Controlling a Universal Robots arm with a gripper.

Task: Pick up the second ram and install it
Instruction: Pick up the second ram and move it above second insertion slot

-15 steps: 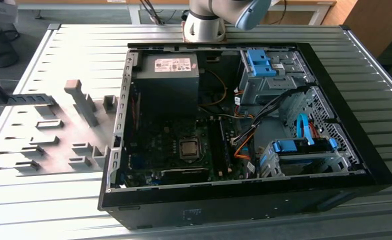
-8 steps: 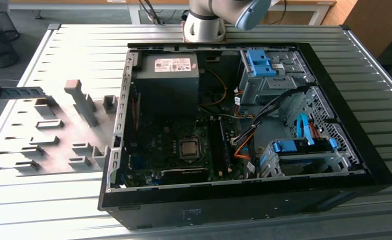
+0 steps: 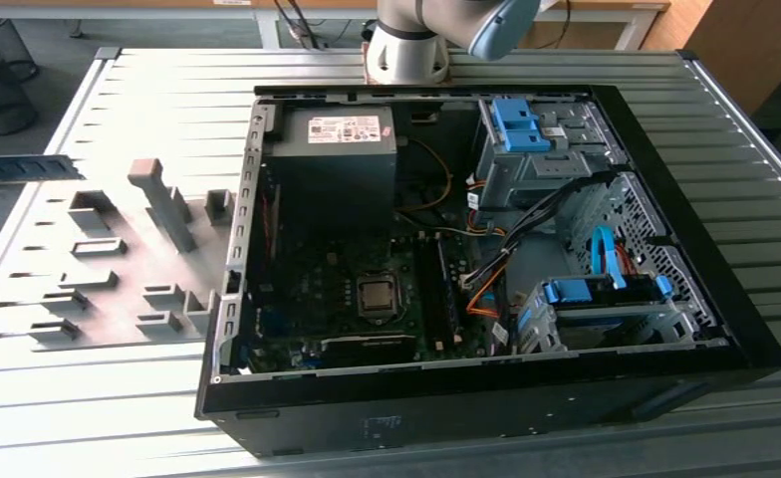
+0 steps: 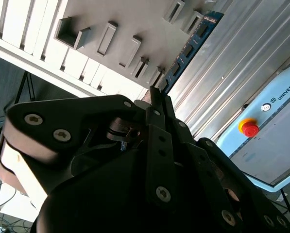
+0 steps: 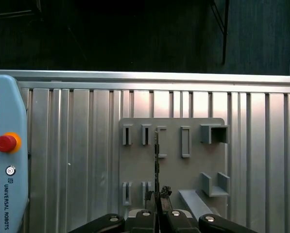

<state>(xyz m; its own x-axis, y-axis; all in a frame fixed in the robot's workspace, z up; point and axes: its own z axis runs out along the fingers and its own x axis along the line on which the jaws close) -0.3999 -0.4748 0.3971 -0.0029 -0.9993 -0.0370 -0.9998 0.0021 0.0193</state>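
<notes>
Gripper [image 5: 158,193] is clamped on the second ram [image 4: 187,49], pinching it at one end. The rest of the stick runs out past my fingertips, unsupported.

In the first wrist view it's edge-on, a thin line over the grey holder plate [image 5: 174,170]. It looks lifted clear, not seated in any pocket. In the exterior view it hangs level at that view's far left, over the ribbed table [image 3: 164,85].

The teach pendant [image 5: 6,194] lies on the table near the plate.

Further off are the open PC case [image 3: 497,398], the motherboard [image 3: 318,289] and the black slot strips [image 3: 433,284] beside the CPU socket. I can't tell from here whether a slot is already filled.

Risks as I judge them:
- End grip means a long lever. Any bump pivots the stick in the jaws, and it would then meet a slot skewed.
- The cable bundle [image 3: 484,284] sits just beside the slots, so it could snag the free end.
- The case wall and drive cages stand tall round the board, so the wrist or stick could clip them.
- Notch direction and latch state aren't readable. Pressed in the wrong way round, something cracks.
</notes>
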